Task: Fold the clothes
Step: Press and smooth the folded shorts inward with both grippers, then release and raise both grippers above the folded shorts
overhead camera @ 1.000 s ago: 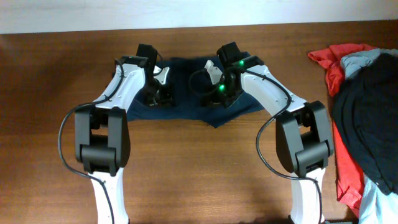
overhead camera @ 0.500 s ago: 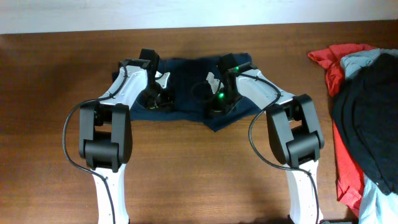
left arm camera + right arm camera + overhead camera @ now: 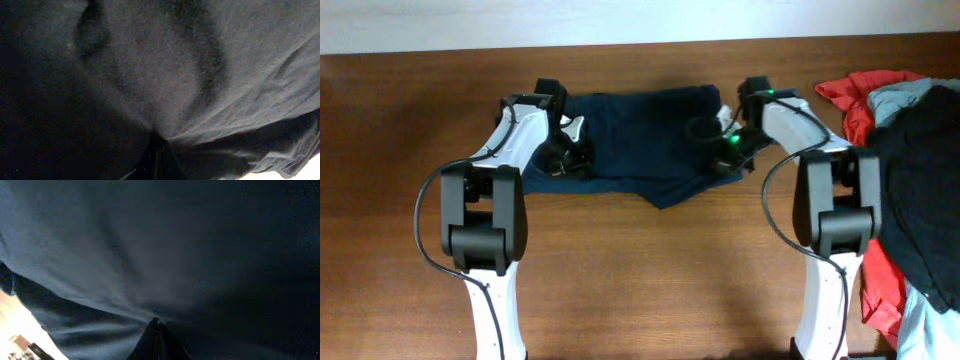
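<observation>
The clothes, a pair of dark navy shorts (image 3: 640, 150), lie spread and wrinkled across the far middle of the wooden table. My left gripper (image 3: 563, 160) presses down on their left part, shut on a pinch of the fabric. My right gripper (image 3: 723, 155) is at their right edge, also shut, pressing on the cloth. In the left wrist view the shorts (image 3: 165, 65) fill the frame, and folds run into the closed left gripper (image 3: 159, 150). The right wrist view shows the navy shorts (image 3: 150, 245) pressed under the closed right gripper (image 3: 156, 330).
At the right edge of the table lies a pile: a red garment (image 3: 847, 100), a large black garment (image 3: 920, 200) on top, and a pale blue-grey piece (image 3: 910, 92). The table's far edge (image 3: 640, 45) runs just behind the shorts.
My right gripper has swung to the right, sliding over the shorts. The left gripper shifted slightly left. The shorts lie about as wide as before.
</observation>
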Tool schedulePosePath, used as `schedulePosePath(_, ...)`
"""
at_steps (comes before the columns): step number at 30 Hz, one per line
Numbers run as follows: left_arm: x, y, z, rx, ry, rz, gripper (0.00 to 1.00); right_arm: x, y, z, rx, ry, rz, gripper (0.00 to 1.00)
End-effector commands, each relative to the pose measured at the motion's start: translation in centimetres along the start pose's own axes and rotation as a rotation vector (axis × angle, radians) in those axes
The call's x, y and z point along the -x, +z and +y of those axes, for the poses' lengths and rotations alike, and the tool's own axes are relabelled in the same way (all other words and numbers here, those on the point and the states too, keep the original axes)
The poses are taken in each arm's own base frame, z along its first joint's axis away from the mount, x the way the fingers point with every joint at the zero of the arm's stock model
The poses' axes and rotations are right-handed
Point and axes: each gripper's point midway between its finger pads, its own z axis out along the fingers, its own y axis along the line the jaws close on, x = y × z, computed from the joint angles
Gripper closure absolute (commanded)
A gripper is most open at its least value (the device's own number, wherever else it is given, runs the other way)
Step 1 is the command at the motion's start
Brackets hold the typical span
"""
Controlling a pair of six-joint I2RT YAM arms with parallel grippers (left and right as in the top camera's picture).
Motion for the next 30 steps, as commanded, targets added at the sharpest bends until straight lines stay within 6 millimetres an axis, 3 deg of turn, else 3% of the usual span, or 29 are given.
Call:
schedulePosePath(1,1.3,-0.8,1.5,0.051,-0.017,-0.04,1.0,0.3,-1.1,0.1,0.01,-0.011,-0.021,0.96)
schedulePosePath(8,5.3,-9.1,-3.6,-0.049,0.085,-0.266,0.99,2.2,-5.8,4.9,0.05,-0.119,-0.136,0.96)
schedulePosePath(13,7.9,-11.7,-5.0,-0.064,0.138,-0.394,0.98,4.5,-7.5,8.2,0.067,-0.234,-0.251,0.96)
schedulePosePath(20,10.1,-10.8,-4.6,-0.052,0.159,-0.456,0.98,7.7,-5.9,11.5,0.095,-0.374,-0.37,0.96)
schedulePosePath(26,10.4,-6.8,-3.7,-0.045,0.147,-0.396,0.99,9.0,-3.9,14.4,0.109,-0.479,-0.431,0.96)
schedulePosePath(28,11.0,-5.7,-3.4,-0.045,0.148,-0.397,0.99,9.7,-3.0,14.5,0.058,-0.493,-0.461,0.96)
schedulePosePath(30,11.9,-4.6,-2.9,-0.047,0.152,-0.412,1.0,11.0,-1.6,13.2,-0.036,-0.425,-0.497,0.96)
